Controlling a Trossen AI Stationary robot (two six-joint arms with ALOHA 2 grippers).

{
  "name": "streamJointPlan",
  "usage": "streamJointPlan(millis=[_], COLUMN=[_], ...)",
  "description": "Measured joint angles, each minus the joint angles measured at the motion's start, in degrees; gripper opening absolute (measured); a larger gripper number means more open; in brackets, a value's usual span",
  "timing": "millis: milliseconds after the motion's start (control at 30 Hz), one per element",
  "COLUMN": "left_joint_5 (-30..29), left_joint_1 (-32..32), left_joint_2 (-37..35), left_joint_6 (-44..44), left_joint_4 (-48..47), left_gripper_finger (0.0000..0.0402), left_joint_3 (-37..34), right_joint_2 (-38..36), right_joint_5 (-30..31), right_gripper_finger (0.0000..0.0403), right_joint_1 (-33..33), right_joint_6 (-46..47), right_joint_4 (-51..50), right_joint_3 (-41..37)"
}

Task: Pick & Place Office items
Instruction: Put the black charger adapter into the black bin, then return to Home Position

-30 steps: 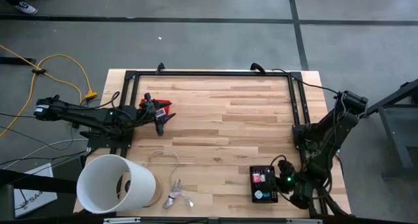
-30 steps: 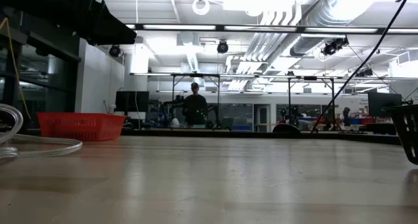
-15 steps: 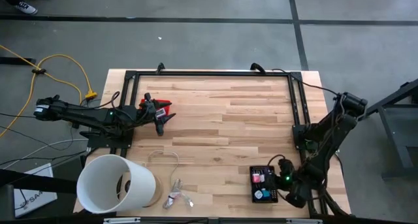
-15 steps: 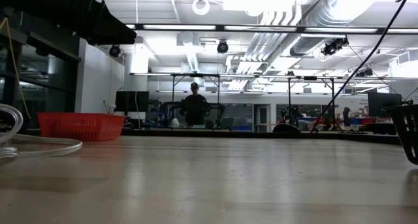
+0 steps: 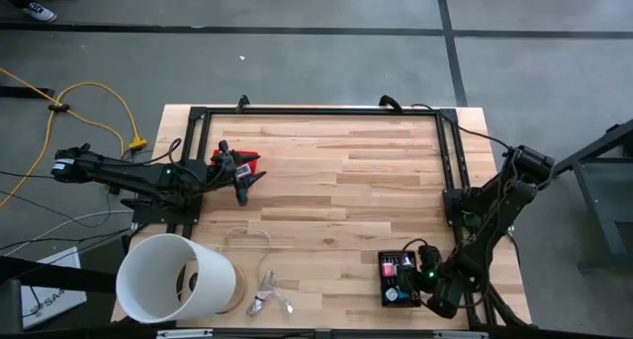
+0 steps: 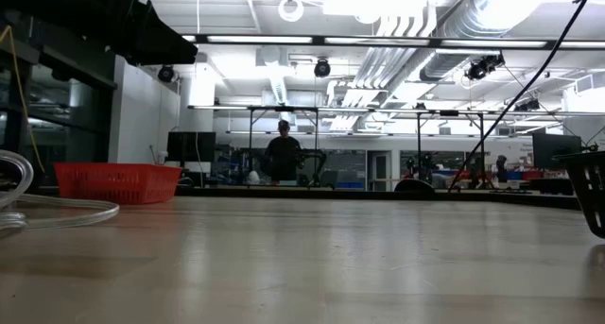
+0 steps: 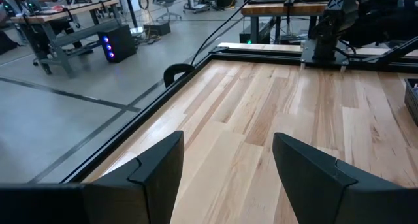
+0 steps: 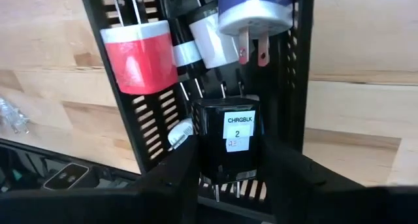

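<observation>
A black slotted tray (image 5: 382, 282) lies near the table's near right corner. In the right wrist view it holds a red-pink charger block (image 8: 138, 54), a white one (image 8: 214, 42) and a blue one with bare prongs (image 8: 251, 7). My right gripper (image 5: 425, 276) hangs over the tray, pointing steeply down, shut on a black charger block (image 8: 227, 136) with a white label. My left gripper (image 5: 244, 184) waits open at the table's left side, pointing level across the table with nothing between its fingers (image 7: 163, 165). My right gripper pinches the black charger block by its two opposite side faces (image 8: 198, 145) between its two fingers, which come slanting down from above. The labelled face is turned toward the wrist. The block hangs over the tray's slotted floor (image 8: 147, 129); whether it touches it, I cannot tell.
A big white tub (image 5: 176, 278) lies on its side at the near left corner. A pale tube loop (image 5: 247, 238) and a silvery clump (image 5: 269, 301) lie beside it. A black frame rail (image 5: 316, 112) runs round the table. The table's middle is bare wood.
My right gripper has sunk toward the black tray with the black charger block and has tipped further downward. The left arm has kept still.
</observation>
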Motion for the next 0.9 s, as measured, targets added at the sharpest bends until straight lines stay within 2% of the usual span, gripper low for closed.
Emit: streamJointPlan(millis=[300,667,900], left_joint_5=[0.0,0.0,0.0], left_joint_1=[0.0,0.0,0.0], left_joint_2=[0.0,0.0,0.0], left_joint_6=[0.0,0.0,0.0], left_joint_4=[0.0,0.0,0.0], left_gripper_finger=[0.0227,0.0227,0.0227], left_joint_3=[0.0,0.0,0.0], right_joint_2=[0.0,0.0,0.0], right_joint_5=[0.5,1.7,1.7], right_gripper_finger=[0.0135,0.0197,0.0207], right_joint_1=[0.0,0.0,0.0], right_joint_6=[-0.1,-0.6,-0.6], right_joint_4=[0.0,-0.4,-0.4], right_joint_3=[0.0,0.0,0.0])
